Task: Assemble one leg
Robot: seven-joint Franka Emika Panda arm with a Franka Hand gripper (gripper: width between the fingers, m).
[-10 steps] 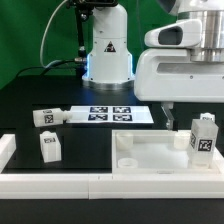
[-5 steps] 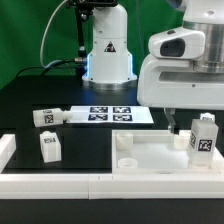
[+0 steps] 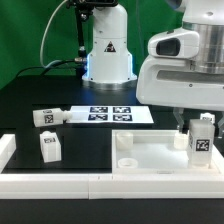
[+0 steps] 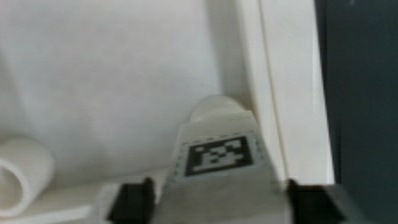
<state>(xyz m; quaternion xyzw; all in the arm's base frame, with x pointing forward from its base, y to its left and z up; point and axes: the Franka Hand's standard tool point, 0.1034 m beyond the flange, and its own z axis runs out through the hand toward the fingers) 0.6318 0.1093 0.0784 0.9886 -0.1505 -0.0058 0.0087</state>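
Observation:
One leg (image 3: pixel 202 140), a white block with a square tag, stands upright in the exterior view's right part of the white tabletop (image 3: pixel 150 152). My gripper (image 3: pixel 197 128) is down over it, one finger on each side. In the wrist view the leg (image 4: pixel 222 160) is between my two black fingertips (image 4: pixel 130 200), which have not yet closed on it. The gripper (image 4: pixel 221 202) is closing on this leg. Two more legs are on the black table: both lie flat (image 3: pixel 47 117).
The marker board (image 3: pixel 105 113) lies behind the tabletop. The robot base (image 3: pixel 107 50) stands at the back. A white rim (image 3: pixel 60 185) runs along the front. A round white boss (image 3: pixel 124 146) rises inside the tabletop and also shows in the wrist view (image 4: pixel 18 172).
My gripper has come down a little around the upright leg. The leg has shifted slightly toward the exterior view's left.

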